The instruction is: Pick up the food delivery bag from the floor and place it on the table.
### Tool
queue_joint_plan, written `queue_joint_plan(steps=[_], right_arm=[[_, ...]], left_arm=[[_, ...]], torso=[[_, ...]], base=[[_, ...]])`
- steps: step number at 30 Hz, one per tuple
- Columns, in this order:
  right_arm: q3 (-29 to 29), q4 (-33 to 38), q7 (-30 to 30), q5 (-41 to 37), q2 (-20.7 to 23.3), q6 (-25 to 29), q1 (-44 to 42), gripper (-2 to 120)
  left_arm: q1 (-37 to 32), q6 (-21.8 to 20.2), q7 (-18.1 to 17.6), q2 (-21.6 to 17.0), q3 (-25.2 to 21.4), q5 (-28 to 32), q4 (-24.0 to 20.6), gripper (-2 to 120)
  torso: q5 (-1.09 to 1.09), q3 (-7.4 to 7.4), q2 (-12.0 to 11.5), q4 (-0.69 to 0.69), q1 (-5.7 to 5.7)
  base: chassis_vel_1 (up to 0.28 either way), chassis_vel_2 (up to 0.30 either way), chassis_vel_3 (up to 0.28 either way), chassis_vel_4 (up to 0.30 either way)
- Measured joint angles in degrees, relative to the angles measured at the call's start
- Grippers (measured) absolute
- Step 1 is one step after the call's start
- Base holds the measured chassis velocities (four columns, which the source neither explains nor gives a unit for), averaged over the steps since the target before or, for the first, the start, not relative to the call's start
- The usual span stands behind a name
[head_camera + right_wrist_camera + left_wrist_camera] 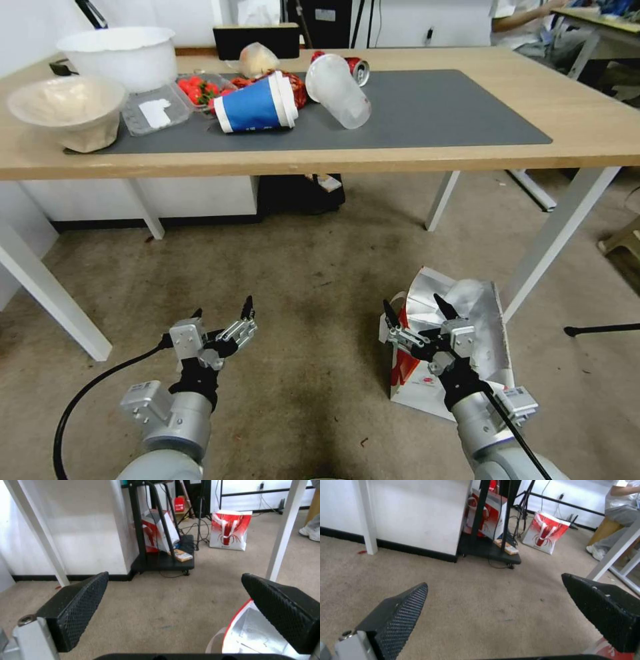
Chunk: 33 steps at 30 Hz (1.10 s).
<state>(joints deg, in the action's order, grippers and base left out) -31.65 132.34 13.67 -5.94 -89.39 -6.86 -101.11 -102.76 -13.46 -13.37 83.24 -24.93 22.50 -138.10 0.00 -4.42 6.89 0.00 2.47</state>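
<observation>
The food delivery bag [483,313] stands on the floor [320,267] at my front right, beside a white table leg. Its mouth is open and shows silver foil, and its white side carries a small round red logo. My right gripper [413,308] hovers open over the bag's left rim. In the right wrist view the foil-lined bag [253,632] lies under one of the gripper's [173,578] fingers. My left gripper [223,308] hangs open above bare floor to the left; its [493,582] wrist view catches a red corner of the bag [606,648]. The table [587,133] stands ahead.
On the table's left half lie white bowls [120,53], a tipped blue paper cup [257,103], a clear plastic cup [340,90], a can and a strawberry tray. White table legs [563,227] flank the floor. A black cart [160,562] and a red-and-white printed bag [231,530] stand beyond.
</observation>
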Motion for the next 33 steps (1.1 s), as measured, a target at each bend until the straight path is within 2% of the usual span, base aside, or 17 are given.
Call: queue_joint_plan(steps=[17, 19, 21, 33], right_arm=[[-0.01, -0.4, 0.37, -0.11, 0.04, 0.0, 0.11, 100], [-0.02, -0.4, 0.37, -0.11, 0.04, 0.0, 0.11, 100], [-0.03, -0.41, 0.39, -0.09, 0.05, 0.0, 0.11, 100], [0.0, -0.44, 0.4, 0.0, 0.09, 0.0, 0.1, 100]], left_arm=[[0.04, 0.0, 0.01, -0.03, -0.01, 0.03, 0.21, 100], [0.04, 0.0, 0.01, -0.04, -0.01, 0.03, 0.21, 100], [0.03, 0.0, 0.01, -0.11, -0.02, 0.03, 0.21, 100], [0.05, 0.0, 0.01, -0.16, -0.04, 0.05, 0.2, 100]], torso=[[0.0, 3.45, -3.83, 0.0, -0.38], [0.0, 3.49, -3.88, 0.0, -0.39], [0.0, 4.29, -4.73, 0.0, -0.43], [0.0, 4.42, -5.65, 0.0, -0.61]], base=[[0.0, 0.0, 0.0, 0.0], [0.0, 0.0, 0.0, 0.0], [0.0, 0.0, 0.0, 0.0], [0.0, 0.0, 0.0, 0.0]])
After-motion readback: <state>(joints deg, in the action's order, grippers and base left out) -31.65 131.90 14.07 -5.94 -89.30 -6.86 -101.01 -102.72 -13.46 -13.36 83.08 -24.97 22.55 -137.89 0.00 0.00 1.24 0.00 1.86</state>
